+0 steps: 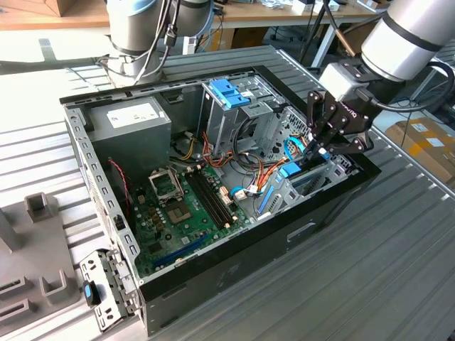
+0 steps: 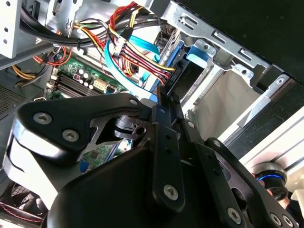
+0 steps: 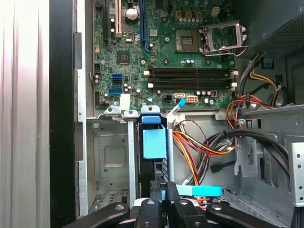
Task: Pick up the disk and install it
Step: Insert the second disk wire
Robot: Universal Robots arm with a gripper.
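The gripper (image 1: 318, 148) had its fingers closed on the upper edge of the disk (image 3: 154, 142), which stood on edge in the drive bay (image 3: 110, 156) of the open computer case (image 1: 313, 227). The disk looked rigid, fairly heavy and shock-sensitive, best held by its blue plastic rails.

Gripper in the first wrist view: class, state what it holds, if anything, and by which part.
The gripper pinches the disk by its blue-railed end, the disk standing in the drive bay.

Silver-grey arm (image 1: 409, 32), black screw-studded end effector (image 1: 320, 145), black cables.
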